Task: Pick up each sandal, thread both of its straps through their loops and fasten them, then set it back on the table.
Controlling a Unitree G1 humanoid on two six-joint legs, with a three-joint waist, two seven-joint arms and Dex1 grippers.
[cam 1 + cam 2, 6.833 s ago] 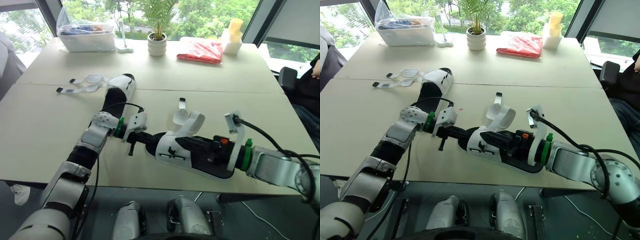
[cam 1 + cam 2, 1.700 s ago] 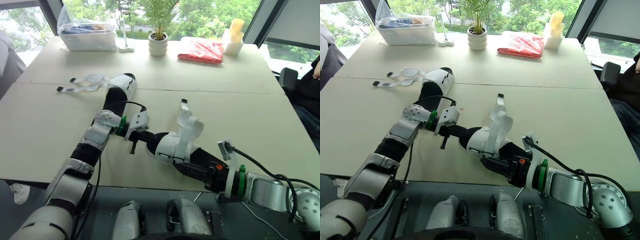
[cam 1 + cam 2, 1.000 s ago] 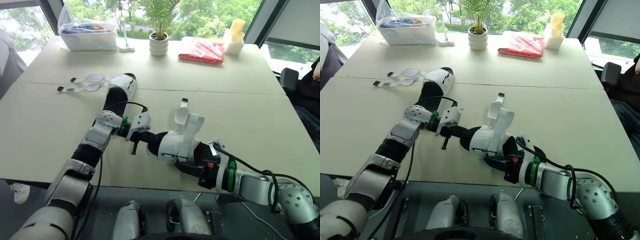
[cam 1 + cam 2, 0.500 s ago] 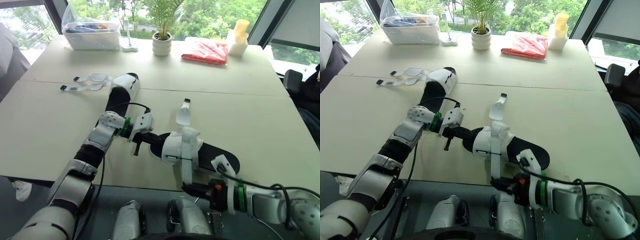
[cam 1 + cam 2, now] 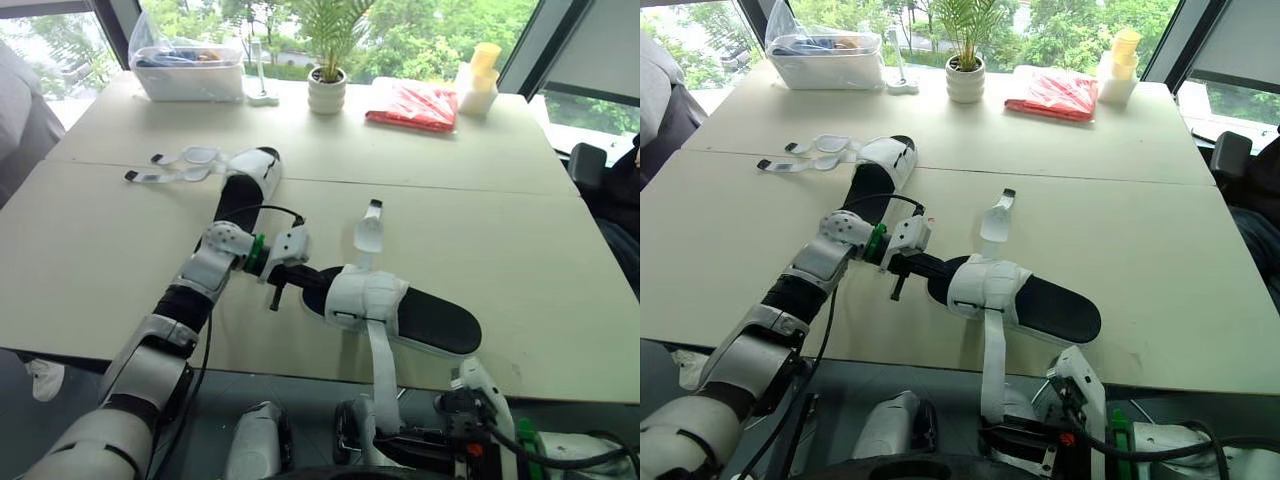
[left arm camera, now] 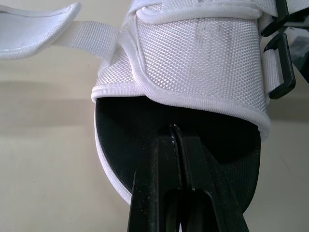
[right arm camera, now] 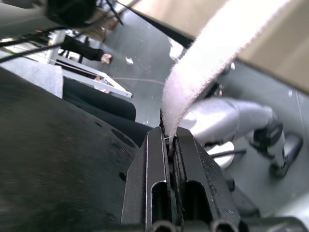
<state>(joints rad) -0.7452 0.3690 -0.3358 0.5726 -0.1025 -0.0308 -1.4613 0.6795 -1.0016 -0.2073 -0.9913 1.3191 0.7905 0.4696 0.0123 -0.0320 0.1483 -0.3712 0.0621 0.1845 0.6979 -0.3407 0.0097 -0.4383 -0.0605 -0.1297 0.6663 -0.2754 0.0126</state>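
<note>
**Near sandal: front strap drawn out past the desk edge, second strap loose**

1. The near sandal (image 5: 365, 297) lies flat on the desk (image 5: 90, 250), white upper over a black sole.
2. Left pincer (image 6: 175, 128) is at the toe end of the near sandal. Its fingers are drawn together, with the tips inside the toe opening over the black sole. Whether they pinch any material cannot be confirmed.
3. Right pincer (image 7: 169, 140) is below the near sandal, off the desk edge. Its fingers are clamped on the end of the long white strap (image 5: 381, 372).
4. That strap runs from the near sandal's upper, over the desk edge, straight down to the right pincer.
5. The other strap (image 5: 368, 226) stands up on the far side of the near sandal, with its end free.
6. The second sandal (image 5: 248, 180) lies beyond the near sandal, past the left arm. Its two straps (image 5: 180, 165) are spread open on the desk.
7. Well beyond the near sandal, along the window side, stand a clear bin (image 5: 195, 75), a potted plant (image 5: 325, 92), a red packet (image 5: 418, 106) and yellow cups (image 5: 481, 68).
</note>
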